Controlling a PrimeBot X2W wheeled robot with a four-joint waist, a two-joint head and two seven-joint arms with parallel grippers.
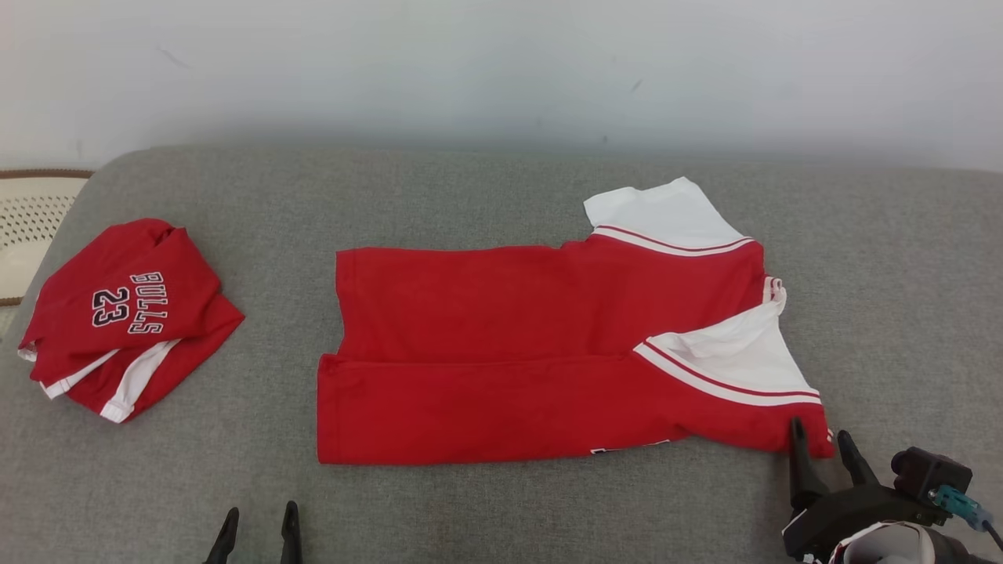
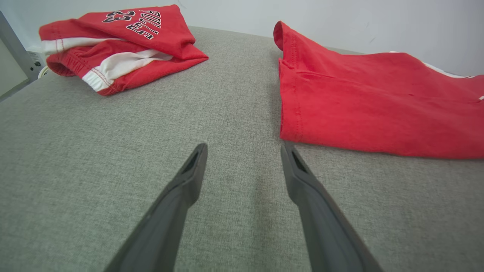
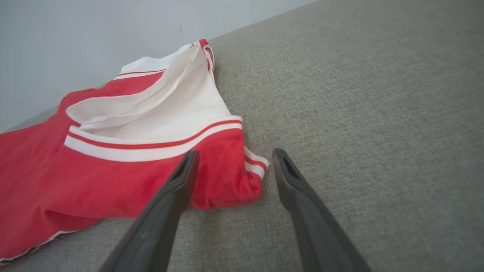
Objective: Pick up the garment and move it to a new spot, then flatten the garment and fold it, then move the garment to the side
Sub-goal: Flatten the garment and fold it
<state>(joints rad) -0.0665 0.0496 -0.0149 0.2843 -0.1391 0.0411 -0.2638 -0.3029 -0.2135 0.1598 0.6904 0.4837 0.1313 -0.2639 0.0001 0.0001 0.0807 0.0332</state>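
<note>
1. Grey cushion (image 1: 501, 196): woven fabric top that carries everything, with a pale wall (image 1: 501, 70) behind it.
2. Red-and-white garment (image 1: 509, 345): lies mid-cushion, long side running left to right and mostly flat. The near long edge is folded over the body. The white sleeves with red stripes are at the robot's right end, and the straight hem is at the left end. In the right wrist view the near sleeve gapes open and stands up a bit.
3. Folded red jersey (image 1: 125, 321): a compact bundle at the far left of the cushion, well apart from the spread garment. "BULLS 23" print is on top and white bands show at the near edge.
4. Right fingers (image 1: 799, 454): at the lower right, spread wide and holding nothing. The tips are at the garment's near right corner. In the right wrist view the rolled corner sits between and just ahead of them (image 3: 185, 177). Can't tell if there is contact.
5. Left fingers (image 1: 290, 533): at the lower left, spread wide and empty over bare cushion. In the left wrist view the garment's hem corner is just beside the one fingertip (image 2: 193, 170).
6. Pale perforated thing (image 1: 27, 227): brown-rimmed, off the cushion's left edge.
</note>
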